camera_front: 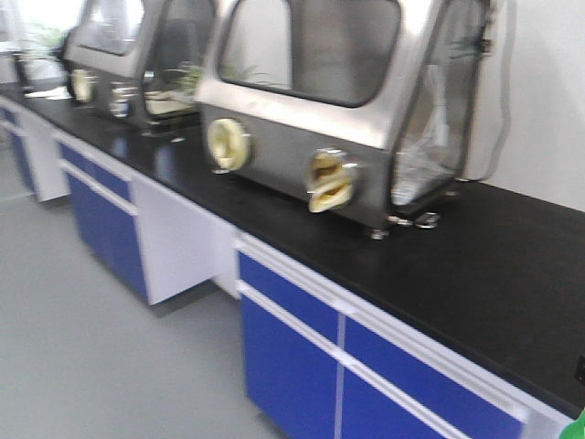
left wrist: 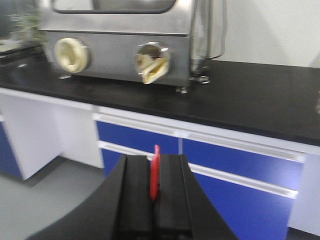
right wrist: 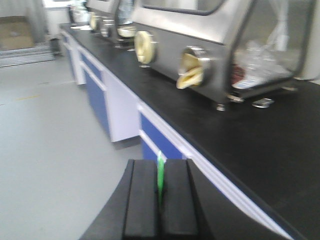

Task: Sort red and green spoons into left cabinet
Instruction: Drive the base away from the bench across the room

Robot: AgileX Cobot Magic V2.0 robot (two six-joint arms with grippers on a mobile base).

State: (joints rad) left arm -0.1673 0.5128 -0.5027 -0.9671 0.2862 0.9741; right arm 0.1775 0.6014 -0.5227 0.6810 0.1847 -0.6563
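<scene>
Front view: a long black surface [camera_front: 512, 265] is running along the wall, w/ blue doors [camera_front: 283, 357] sitting under it. A big shiny metal box [camera_front: 311, 119] is standing on the surface, showing 2 round yellowish holes [camera_front: 228, 144] in its front. A 2nd box [camera_front: 137, 55] like it is standing further back on the left. A grey floor [camera_front: 91, 347] is lying below. A tiny bit of green [camera_front: 578, 426] is peeking in at the bottom right corner; can't tell what it is.

L wrist view: the left hand [left wrist: 155, 160] is squeezing almost all the way closed. Its 2 black fingers [left wrist: 139, 195] are pinching the red spoon [left wrist: 155, 180] btwn them. The spoon is standing straight up, thin side facing us, w/ its top poking a little above the fingers. Can't tell which end is up. Behind it, the black surface, the metal box & the blue doors are looking blurry.

R wrist view: the right hand [right wrist: 160, 162] is squeezing almost closed too, pinching the green spoon [right wrist: 160, 175] btwn its 2 black fingers [right wrist: 145, 200]. This spoon is also standing up, its tip sticking out just over the fingers. The surface & the metal boxes are stretching away behind, w/ the grey floor on the left.
</scene>
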